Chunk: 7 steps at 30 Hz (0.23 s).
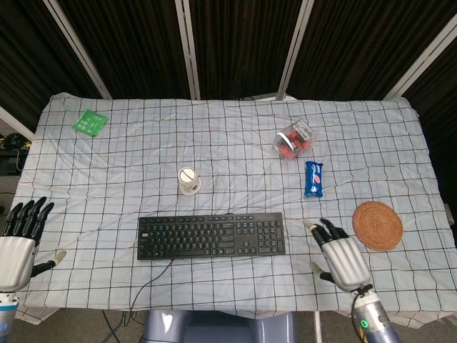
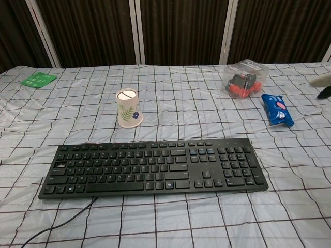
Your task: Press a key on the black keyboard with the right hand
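The black keyboard [image 1: 211,236] [image 2: 154,166] lies flat near the table's front edge, its cable trailing off the front left. My right hand [image 1: 341,259] hovers to the right of the keyboard, apart from it, with its fingers spread and nothing in them. In the chest view only a blurred fingertip [image 2: 324,80] shows at the right edge. My left hand [image 1: 18,239] stays at the table's left edge, fingers straight and apart, holding nothing.
A paper cup [image 1: 188,180] [image 2: 128,108] stands just behind the keyboard. A blue snack packet [image 1: 313,178], a clear box with red contents [image 1: 295,138] and a round woven coaster [image 1: 377,225] lie at the right. A green card [image 1: 90,122] sits far left.
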Available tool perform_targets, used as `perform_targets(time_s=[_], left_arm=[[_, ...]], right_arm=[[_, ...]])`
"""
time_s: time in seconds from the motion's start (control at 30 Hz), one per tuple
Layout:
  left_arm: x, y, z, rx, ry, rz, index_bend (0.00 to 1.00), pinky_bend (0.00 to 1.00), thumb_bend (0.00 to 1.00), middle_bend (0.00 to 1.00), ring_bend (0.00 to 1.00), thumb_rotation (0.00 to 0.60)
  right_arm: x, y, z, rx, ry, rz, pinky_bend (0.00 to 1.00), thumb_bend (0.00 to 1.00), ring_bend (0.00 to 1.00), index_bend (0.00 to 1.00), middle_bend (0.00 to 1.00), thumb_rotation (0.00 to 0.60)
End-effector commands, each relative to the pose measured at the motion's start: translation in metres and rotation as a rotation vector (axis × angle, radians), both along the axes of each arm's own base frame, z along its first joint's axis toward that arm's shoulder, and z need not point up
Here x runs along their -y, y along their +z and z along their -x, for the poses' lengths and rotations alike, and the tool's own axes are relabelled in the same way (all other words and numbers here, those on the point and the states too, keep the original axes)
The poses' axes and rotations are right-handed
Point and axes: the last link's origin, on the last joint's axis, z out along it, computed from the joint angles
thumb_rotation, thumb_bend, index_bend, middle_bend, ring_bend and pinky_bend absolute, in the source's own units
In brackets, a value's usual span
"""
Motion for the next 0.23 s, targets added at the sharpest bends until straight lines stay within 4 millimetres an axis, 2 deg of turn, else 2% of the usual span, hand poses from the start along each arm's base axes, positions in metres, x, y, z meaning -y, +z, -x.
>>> perform_targets(time_s=[0.03,0.23], left_arm=[[0.002,-0.001,0.000,-0.018,-0.004,0.011,0.00,0.00,0.07,0.00,0.00,0.600],[0.005,-0.002,-0.002,-0.026,-0.010,0.019,0.00,0.00,0.07,0.00,0.00,0.600]], right_arm=[[-0.022,0.040,0.046,-0.064,-0.075,0.114,0.07,0.03,0.00,0.00,0.00,0.600],[-0.027,0.060,0.068,-0.056,-0.086,0.218,0.00,0.03,0.00,0.00,0.00,0.600]])
